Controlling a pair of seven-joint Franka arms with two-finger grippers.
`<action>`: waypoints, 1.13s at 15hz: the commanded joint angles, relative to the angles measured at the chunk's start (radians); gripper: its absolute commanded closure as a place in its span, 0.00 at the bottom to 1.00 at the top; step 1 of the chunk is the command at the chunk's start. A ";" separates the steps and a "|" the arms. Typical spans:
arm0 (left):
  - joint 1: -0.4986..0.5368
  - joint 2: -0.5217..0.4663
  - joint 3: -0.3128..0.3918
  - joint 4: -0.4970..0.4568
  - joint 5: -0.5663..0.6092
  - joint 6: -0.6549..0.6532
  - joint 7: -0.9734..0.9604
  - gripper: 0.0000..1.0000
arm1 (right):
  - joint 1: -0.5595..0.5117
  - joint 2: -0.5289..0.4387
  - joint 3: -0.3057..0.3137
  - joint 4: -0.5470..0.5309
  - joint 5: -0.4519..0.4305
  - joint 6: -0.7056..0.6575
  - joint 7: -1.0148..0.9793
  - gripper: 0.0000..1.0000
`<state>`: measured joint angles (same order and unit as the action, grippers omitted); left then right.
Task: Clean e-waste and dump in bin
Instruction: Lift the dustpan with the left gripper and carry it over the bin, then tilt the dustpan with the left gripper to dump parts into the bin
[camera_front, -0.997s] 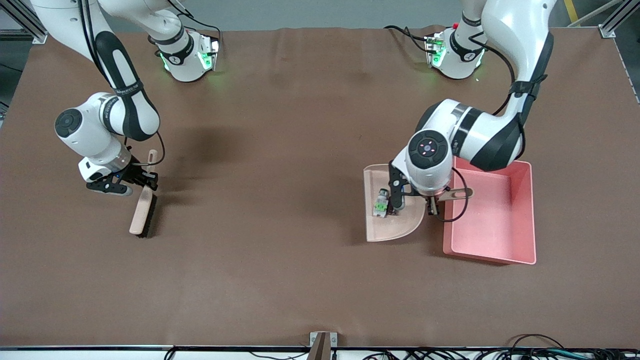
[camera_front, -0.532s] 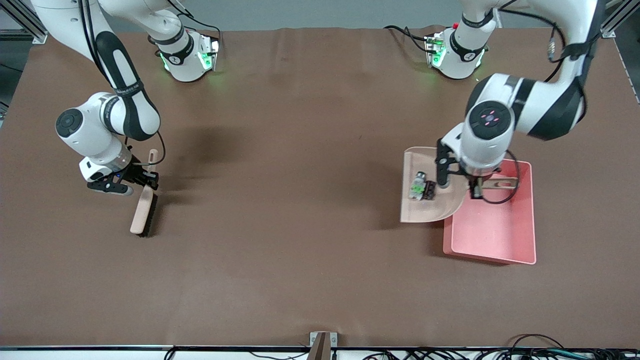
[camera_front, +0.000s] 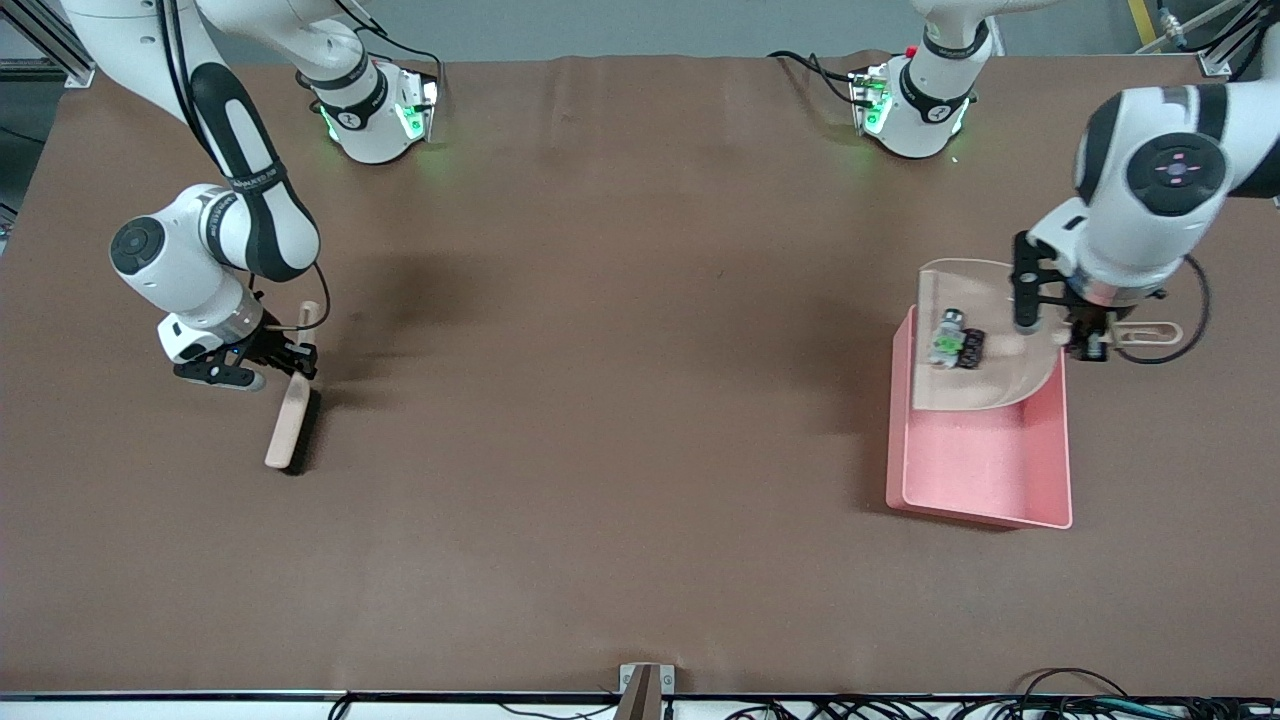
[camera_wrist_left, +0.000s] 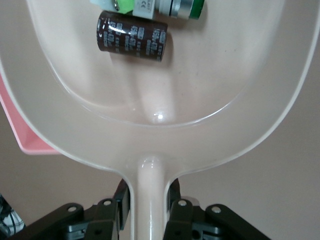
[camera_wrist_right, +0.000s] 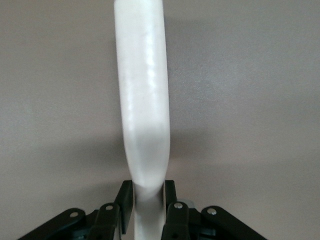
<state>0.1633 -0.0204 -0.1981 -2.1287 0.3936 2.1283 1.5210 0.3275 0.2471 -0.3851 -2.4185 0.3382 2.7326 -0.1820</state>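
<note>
From the front, the left gripper (camera_front: 1085, 335) has swung the dustpan (camera_front: 990, 370) off the table and toward the left arm's end, so the pan now hangs over the part of the pink bin (camera_front: 985, 470) farthest from the camera; to my eye only the tipping is left. The e-waste (camera_front: 957, 345) sits in the pan near its straight lip, the pan's long axis running across the table, lip toward the right arm's end and handle out past the bin wall. The right gripper (camera_front: 290, 358) waits low over the table, pinching the brush (camera_front: 288, 425), which has barely moved. In the left wrist view the fingers (camera_wrist_left: 125, 205) squeeze the pan's handle, with the dark lettered cylinder (camera_wrist_left: 132, 43) lying crosswise and the whitish part (camera_wrist_left: 165, 6) just beside it. In the right wrist view the fingers (camera_wrist_right: 125, 202) clamp the brush handle (camera_wrist_right: 142, 100), which points straight away from the gripper.
</note>
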 joint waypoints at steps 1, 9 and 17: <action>0.096 0.022 -0.006 -0.016 0.008 0.102 0.079 1.00 | -0.005 -0.026 0.005 -0.021 0.027 0.001 -0.019 0.60; 0.150 0.177 0.005 0.150 0.051 0.124 0.065 1.00 | -0.001 -0.038 -0.001 0.058 0.024 -0.129 -0.079 0.00; 0.029 0.273 -0.009 0.305 0.278 -0.132 -0.212 1.00 | -0.007 -0.095 -0.061 0.272 -0.074 -0.433 -0.102 0.00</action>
<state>0.2581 0.2177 -0.2038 -1.8987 0.6126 2.1034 1.3944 0.3270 0.1910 -0.4235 -2.1971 0.3146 2.3878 -0.2710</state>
